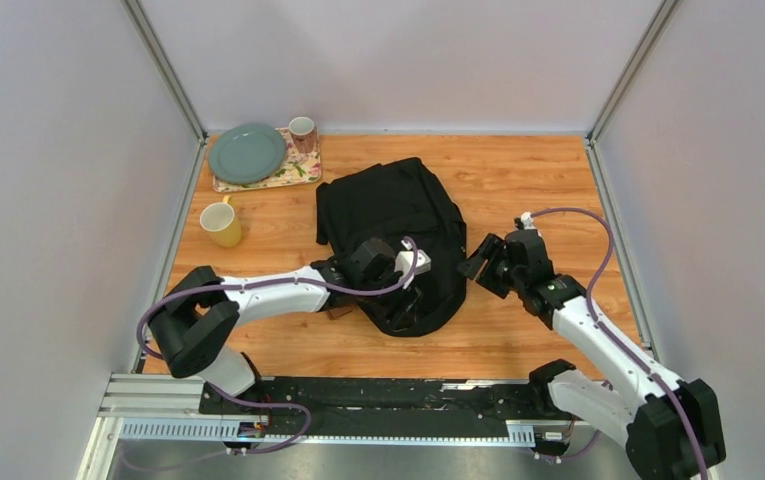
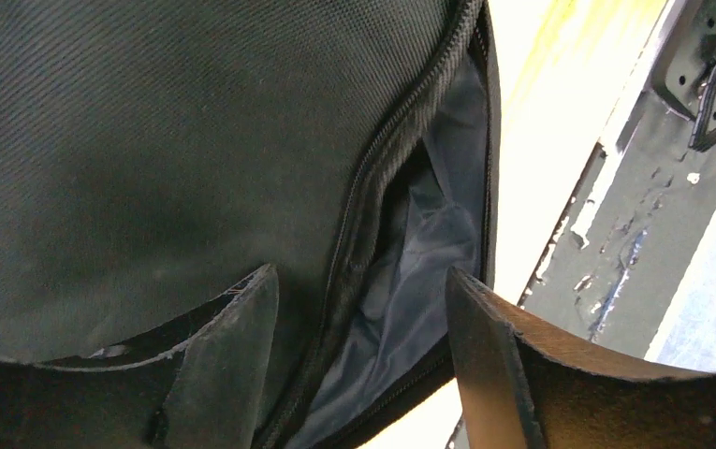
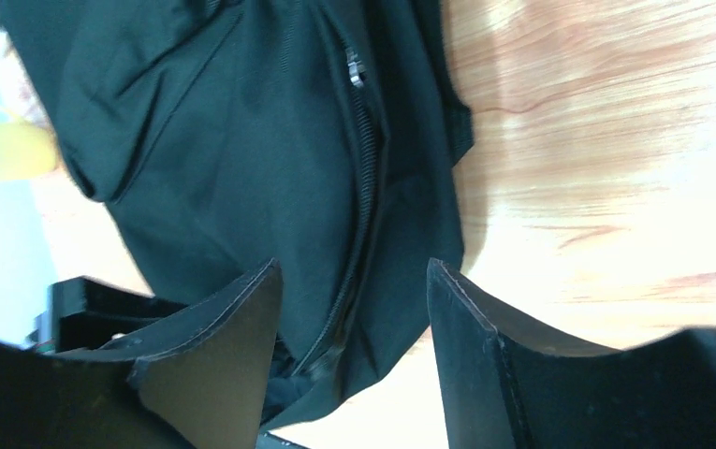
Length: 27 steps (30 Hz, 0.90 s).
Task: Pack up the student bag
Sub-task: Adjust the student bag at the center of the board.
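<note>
The student bag, a large black fabric backpack, lies flat in the middle of the wooden table. My left gripper hovers over its near right part, jaws open. In the left wrist view the left gripper straddles a part-open zip with grey lining showing inside; nothing is clamped. My right gripper sits at the bag's right edge, also open. In the right wrist view the right gripper frames the bag and its zip line, with a zip pull farther up.
At the back left, a green plate and a mug rest on a floral mat. A yellow cup stands left of the bag. A small brown object peeks out under my left forearm. Walls enclose the table.
</note>
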### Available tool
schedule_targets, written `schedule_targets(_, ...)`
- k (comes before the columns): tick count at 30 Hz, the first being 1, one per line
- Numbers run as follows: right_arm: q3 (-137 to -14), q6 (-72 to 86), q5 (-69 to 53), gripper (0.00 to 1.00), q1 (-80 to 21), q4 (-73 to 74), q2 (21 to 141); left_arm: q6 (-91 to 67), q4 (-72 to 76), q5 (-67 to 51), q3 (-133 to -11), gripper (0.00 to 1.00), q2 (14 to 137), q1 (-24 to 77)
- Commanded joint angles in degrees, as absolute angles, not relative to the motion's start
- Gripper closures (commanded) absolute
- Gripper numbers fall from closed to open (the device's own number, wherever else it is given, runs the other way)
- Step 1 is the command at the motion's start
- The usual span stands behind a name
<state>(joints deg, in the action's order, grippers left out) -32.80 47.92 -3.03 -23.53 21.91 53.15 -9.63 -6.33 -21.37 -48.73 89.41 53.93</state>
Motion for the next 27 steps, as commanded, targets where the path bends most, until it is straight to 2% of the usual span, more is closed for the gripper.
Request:
schedule_targets(1, -36.55, 44.21, -3.34, 0.38, -20.49, 18.99, 58.00, -10.37, -6.94, -17.77, -46.85, 0.25, 81.49, 54.14)
schedule_targets(11, -41.22, 38.94, -13.00, 0.34, -14.50, 15.38, 69.07, -22.21, -7.73, 7.71, -34.55, 0.23, 62.78, 52.30)
schedule_targets(20, -42.63, 37.71, -17.31, 0.33, -12.83, 14.42, 74.18, -32.86, -5.21, 7.74, -20.40, 0.22, 52.92, 44.56)
schedule_targets(27, -42.28, 38.06, -20.83, 0.33, -12.92, 14.33, 74.53, -33.93, -0.80, 8.00, -19.51, 0.21, 59.32, 42.80)
